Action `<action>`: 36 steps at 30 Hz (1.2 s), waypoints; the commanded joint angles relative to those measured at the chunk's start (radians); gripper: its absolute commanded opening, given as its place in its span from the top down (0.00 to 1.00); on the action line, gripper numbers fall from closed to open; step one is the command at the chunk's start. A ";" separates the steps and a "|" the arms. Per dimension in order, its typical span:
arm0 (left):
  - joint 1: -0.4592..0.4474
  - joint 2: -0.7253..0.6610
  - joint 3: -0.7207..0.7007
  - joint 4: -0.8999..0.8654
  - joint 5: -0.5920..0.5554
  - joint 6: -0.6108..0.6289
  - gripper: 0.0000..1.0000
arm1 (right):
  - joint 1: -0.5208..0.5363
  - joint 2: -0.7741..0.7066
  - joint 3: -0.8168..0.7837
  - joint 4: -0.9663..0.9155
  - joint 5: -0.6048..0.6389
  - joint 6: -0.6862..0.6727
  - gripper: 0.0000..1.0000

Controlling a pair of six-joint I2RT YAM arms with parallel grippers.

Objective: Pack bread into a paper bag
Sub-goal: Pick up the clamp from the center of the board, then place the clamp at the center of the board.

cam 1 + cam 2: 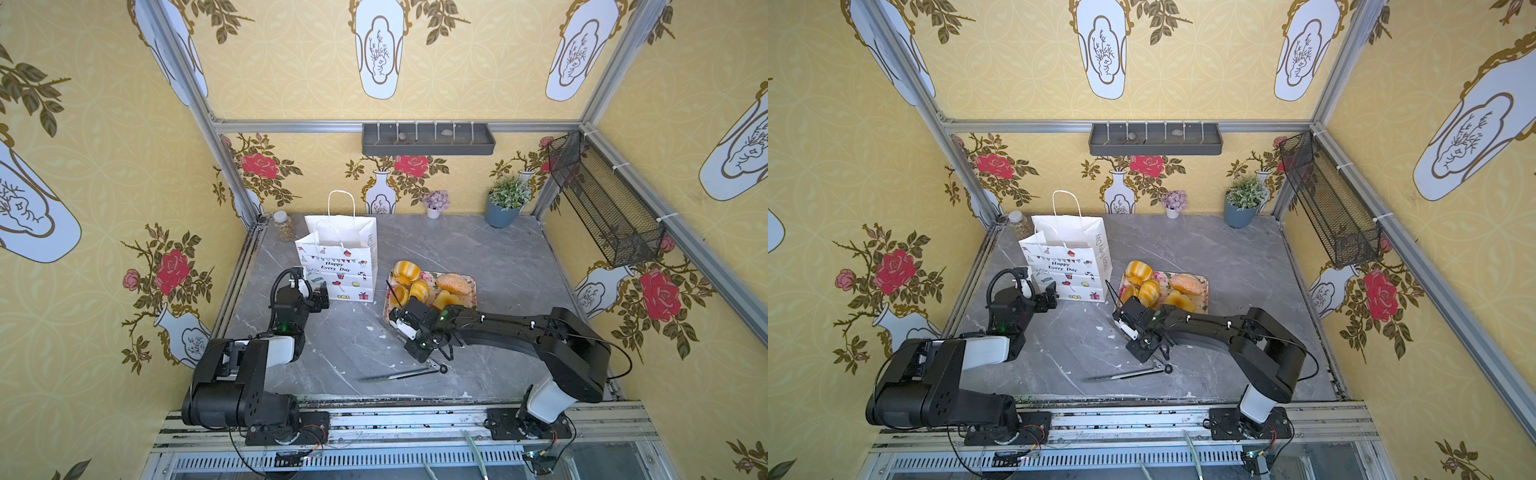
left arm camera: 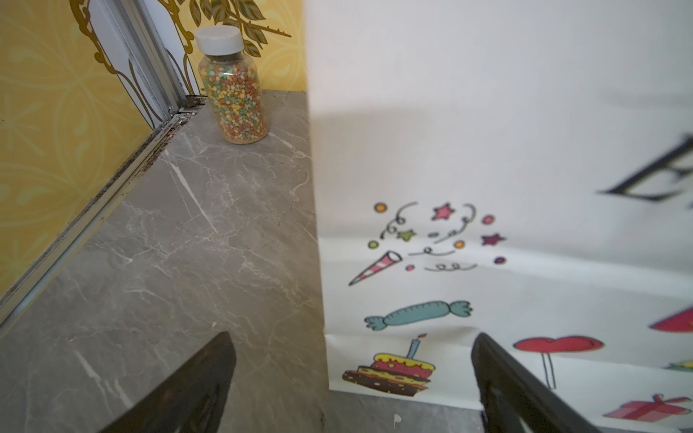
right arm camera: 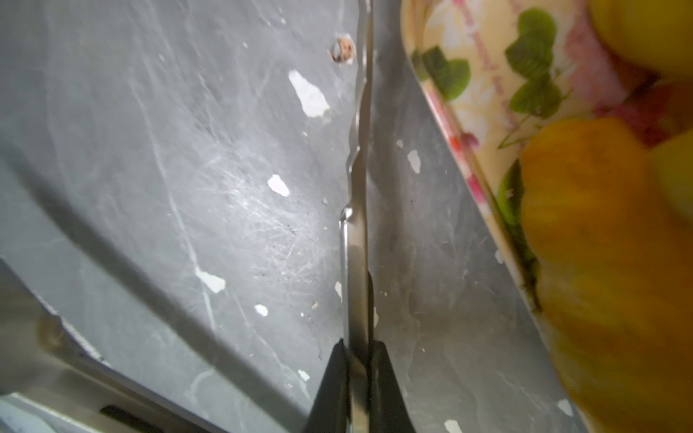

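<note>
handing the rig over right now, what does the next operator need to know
Left gripper: open, empty, at the lower front corner of the paper bag.
Right gripper: shut on a thin metal tool, likely tongs, beside the floral tray.
Bread: all visible pieces lie on the tray; some are hidden under the right arm.
Done: tool gripped. No bread seen in the bag.
Left: move every piece into the bag.

The paper bag (image 1: 1065, 266) stands upright beside the floral tray (image 1: 1204, 297) of bread (image 1: 1139, 270). The right gripper (image 1: 1122, 309) pinches a thin tool (image 1: 1112, 293) at the tray's near corner.
</note>
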 commanded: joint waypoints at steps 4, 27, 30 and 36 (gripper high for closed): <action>0.002 -0.002 -0.004 0.022 -0.004 -0.001 0.01 | -0.036 -0.206 0.039 -0.093 0.005 0.046 1.00; 0.002 -0.002 -0.003 0.022 -0.003 -0.001 0.01 | -1.095 -0.462 -0.057 -0.173 0.311 0.254 1.00; 0.002 -0.002 -0.004 0.023 -0.004 -0.002 0.01 | -1.165 -0.393 -0.094 -0.121 0.252 0.275 1.00; 0.001 -0.002 -0.005 0.022 -0.004 -0.001 0.01 | -1.165 -0.234 -0.123 0.059 0.105 0.292 1.00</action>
